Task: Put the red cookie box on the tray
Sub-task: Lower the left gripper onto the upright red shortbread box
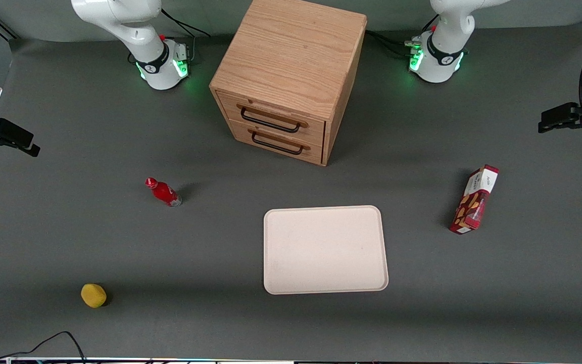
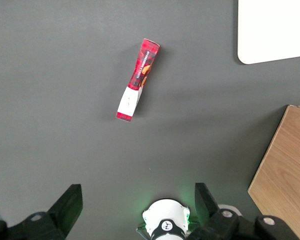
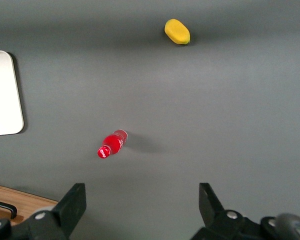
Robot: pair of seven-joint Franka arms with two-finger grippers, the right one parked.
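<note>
The red cookie box (image 1: 474, 199) lies on the grey table beside the tray, toward the working arm's end, its white panel pointing away from the front camera. It also shows in the left wrist view (image 2: 137, 80). The cream-white tray (image 1: 325, 249) lies flat and bare in front of the drawer cabinet; one corner of it shows in the left wrist view (image 2: 275, 30). My left gripper (image 1: 546, 124) hangs high at the working arm's end, farther from the front camera than the box and apart from it. In the wrist view the gripper (image 2: 136, 205) is open and empty.
A wooden two-drawer cabinet (image 1: 291, 76) stands at the middle back. A small red bottle (image 1: 163, 192) and a yellow lemon-like object (image 1: 93, 295) lie toward the parked arm's end. The working arm's base (image 2: 165, 225) shows in the left wrist view.
</note>
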